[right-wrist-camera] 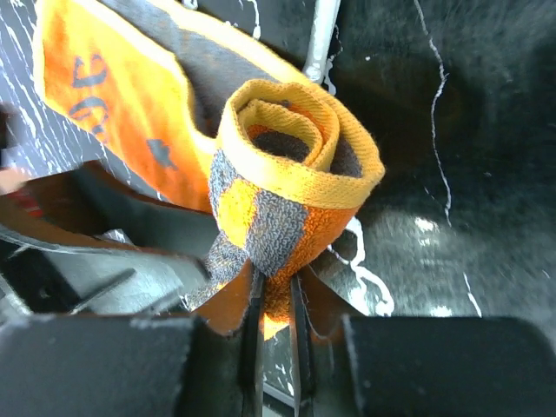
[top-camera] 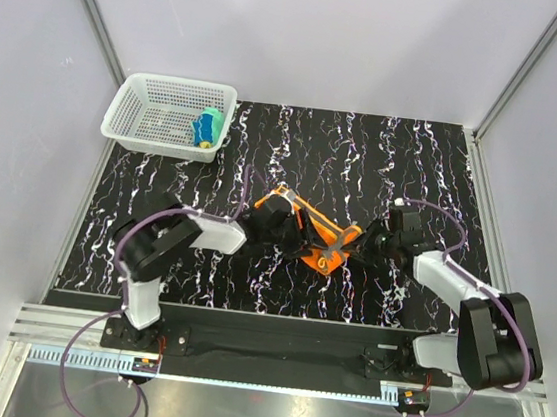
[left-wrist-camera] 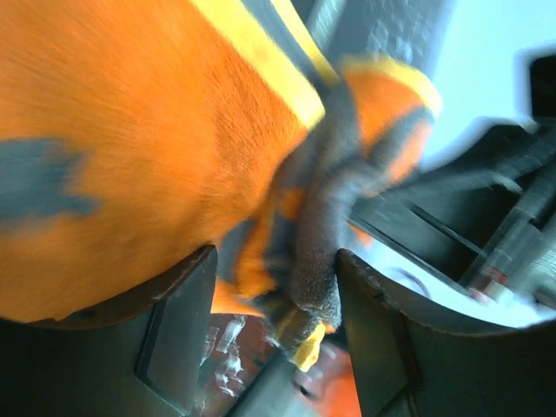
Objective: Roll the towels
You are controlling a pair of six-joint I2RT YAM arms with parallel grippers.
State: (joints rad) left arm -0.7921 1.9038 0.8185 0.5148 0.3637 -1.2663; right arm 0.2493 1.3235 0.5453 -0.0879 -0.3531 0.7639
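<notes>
The orange towel point(top-camera: 323, 242) lies partly rolled at the table's middle, between both grippers. My right gripper point(top-camera: 362, 242) is shut on one end of the roll; the right wrist view shows the spiral end point(right-wrist-camera: 295, 165) pinched between the thin fingertips of that gripper point(right-wrist-camera: 274, 295). My left gripper point(top-camera: 279, 224) is at the other end; in the left wrist view the orange and grey cloth point(left-wrist-camera: 174, 130) fills the gap between the fingers of that gripper point(left-wrist-camera: 276, 287). The yellow and teal towel point(top-camera: 205, 128) sits rolled in the basket.
The white mesh basket point(top-camera: 130, 101) stands at the back left corner of the black marbled table point(top-camera: 414, 164). Grey walls and metal rails enclose the table on three sides.
</notes>
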